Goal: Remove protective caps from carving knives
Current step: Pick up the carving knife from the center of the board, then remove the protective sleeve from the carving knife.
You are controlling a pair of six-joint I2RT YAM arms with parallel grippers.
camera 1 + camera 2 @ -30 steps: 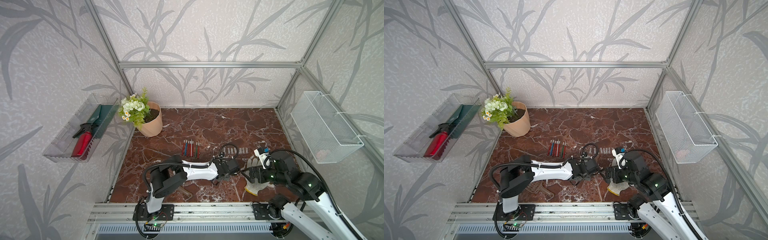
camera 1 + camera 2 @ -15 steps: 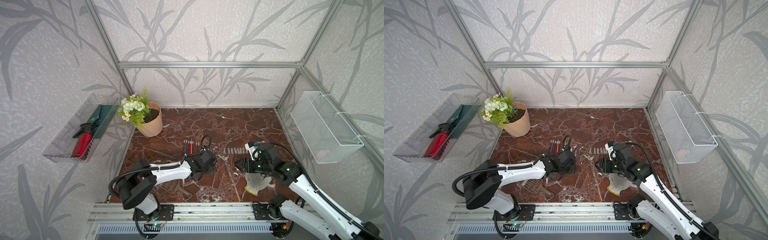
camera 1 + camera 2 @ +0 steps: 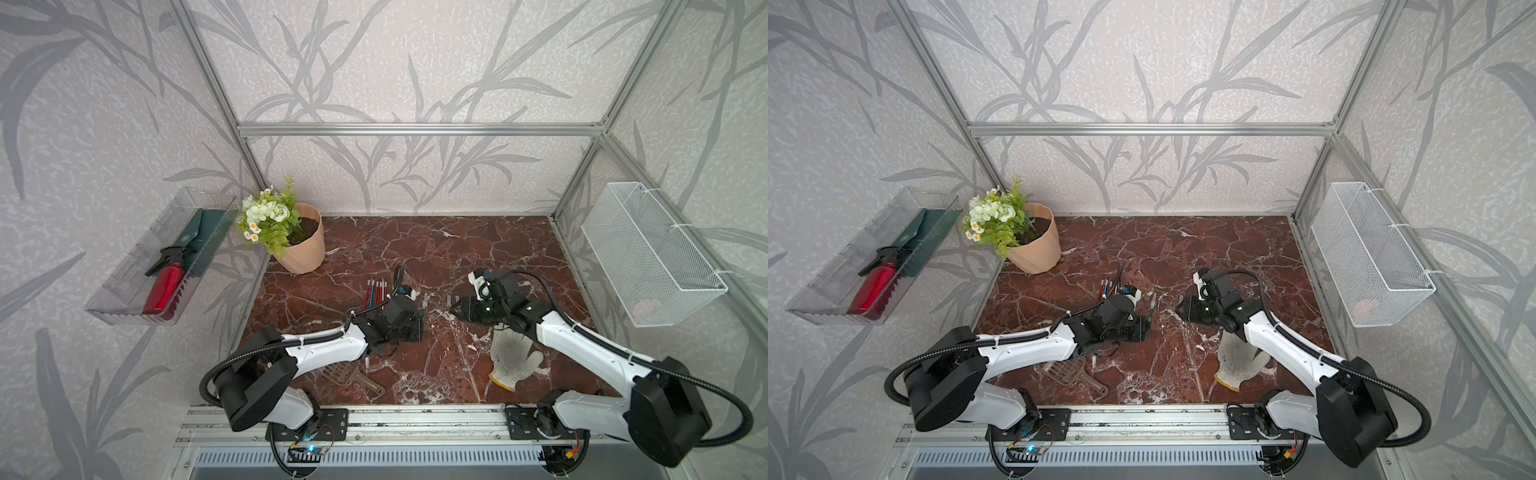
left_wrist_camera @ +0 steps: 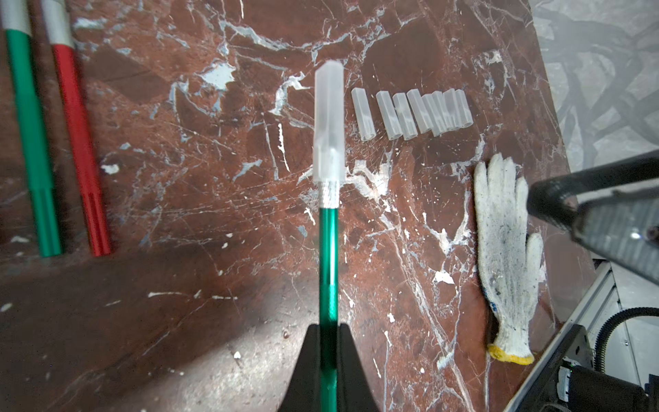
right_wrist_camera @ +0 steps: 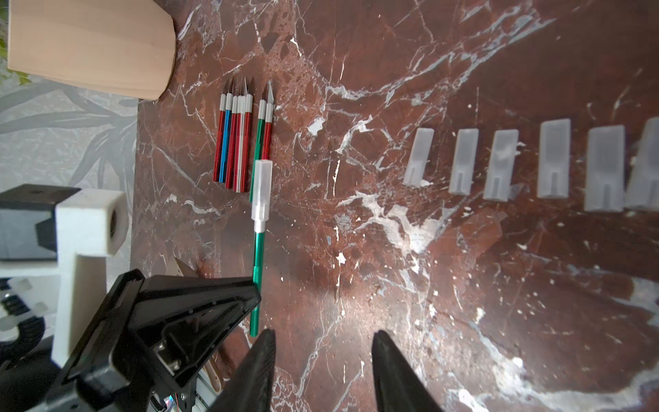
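My left gripper (image 4: pixel 328 326) is shut on the handle of a green carving knife (image 4: pixel 328 257). The knife points away from the gripper, and a translucent protective cap (image 4: pixel 328 125) is on its tip. In a top view the same knife (image 3: pixel 1152 307) sticks out above the marble floor. My right gripper (image 5: pixel 324 333) is open with nothing between its fingers, to the right of the knife and facing the left gripper (image 3: pixel 419 316). Several loose caps (image 5: pixel 506 164) lie in a row on the floor. Several uncapped knives (image 5: pixel 237 142) lie bunched near the pot.
A white work glove (image 3: pixel 513 357) lies under the right arm. A brown slotted scoop (image 3: pixel 353 378) lies near the front rail, a flower pot (image 3: pixel 301 245) stands at the back left. A wire basket (image 3: pixel 648 249) hangs on the right wall, a clear tray (image 3: pixel 124 286) on the left.
The right arm has swung left and back from above the glove. The right gripper's jaws have narrowed. The left gripper has stayed shut.
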